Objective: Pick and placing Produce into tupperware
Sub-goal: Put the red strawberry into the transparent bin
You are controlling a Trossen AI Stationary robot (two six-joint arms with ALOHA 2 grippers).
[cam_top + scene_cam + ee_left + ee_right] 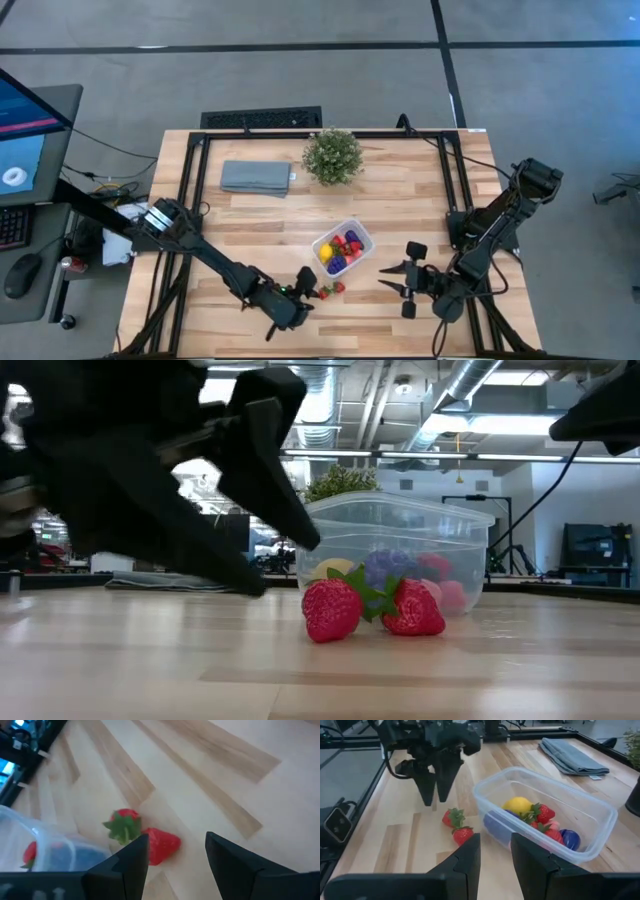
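two strawberries (145,837) on wood table (215,775) just beside tupperware (40,845) corner; left gripper (175,857) fingers apart, one finger overlapping nearer strawberry.

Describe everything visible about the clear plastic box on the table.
The box is clear, whitish plastic, rectangular with rounded corners and a rolled rim, lidless and upright on the wooden table. It sits near the middle, in front of the potted plant. Inside lie a yellow piece, strawberries and purple pieces. No gripper touches it.
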